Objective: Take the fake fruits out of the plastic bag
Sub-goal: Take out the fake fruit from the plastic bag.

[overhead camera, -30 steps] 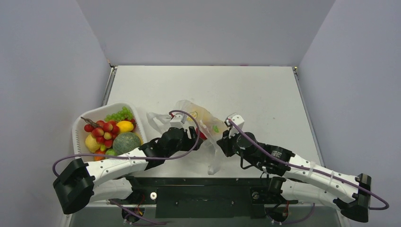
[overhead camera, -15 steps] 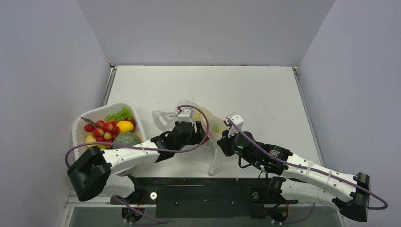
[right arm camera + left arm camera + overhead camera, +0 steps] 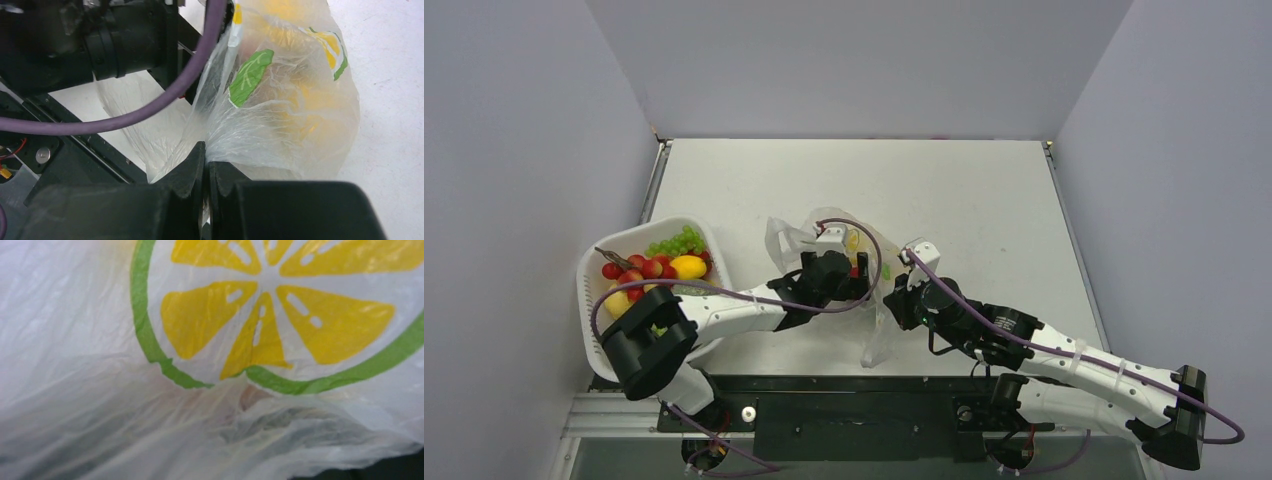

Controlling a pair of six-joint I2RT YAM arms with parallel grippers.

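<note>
we see the basket [image 3: 584, 285] at the left holding fake fruits [image 3: 664, 267]. our left gripper [image 3: 856, 278] is buried in the plastic bag [image 3: 290, 115] mid-table; it is wide open. our right gripper [image 3: 206, 162] pinches the bag's gathered film.

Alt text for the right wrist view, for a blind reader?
The right gripper pinches a gathered fold of the plastic bag, which shows yellow and green patches. The black left arm and a purple cable fill the upper left.
</note>
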